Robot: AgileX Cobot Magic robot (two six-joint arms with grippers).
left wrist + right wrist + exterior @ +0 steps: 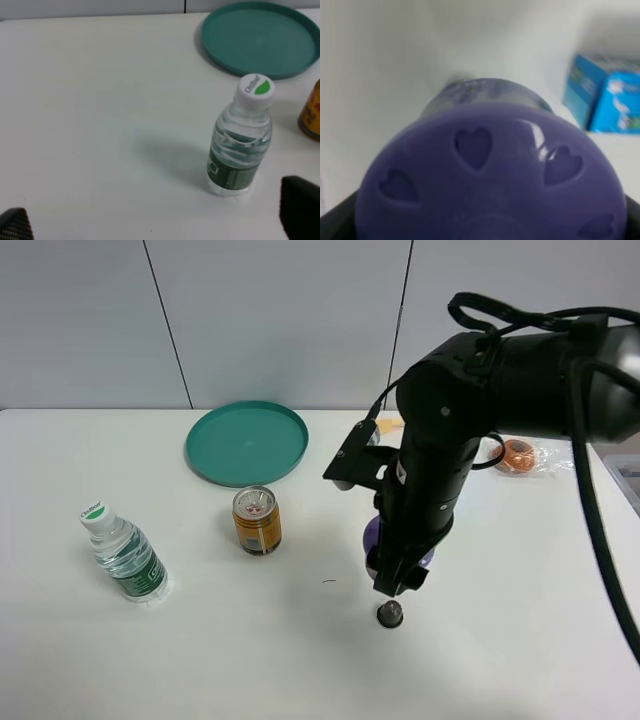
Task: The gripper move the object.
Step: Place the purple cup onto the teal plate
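Observation:
The lavender-purple jar [372,534] is held above the white table right of centre, mostly hidden behind my right arm. In the right wrist view its lid [490,185], dimpled with hearts, fills the frame. My right gripper [397,580] reaches down over the jar, and its black fingers [335,220] hug the lid on both sides. My left gripper [157,222] is open and empty. Only its two fingertips [300,210] show, wide apart, near the water bottle [240,145].
A teal plate [246,442] lies at the back. A gold drink can [257,521] and a water bottle [125,555] stand to the left. A tiny dark capsule [389,615] sits just in front of my right gripper. An orange packet [518,455] lies at the back right. A blue box shows beyond the jar.

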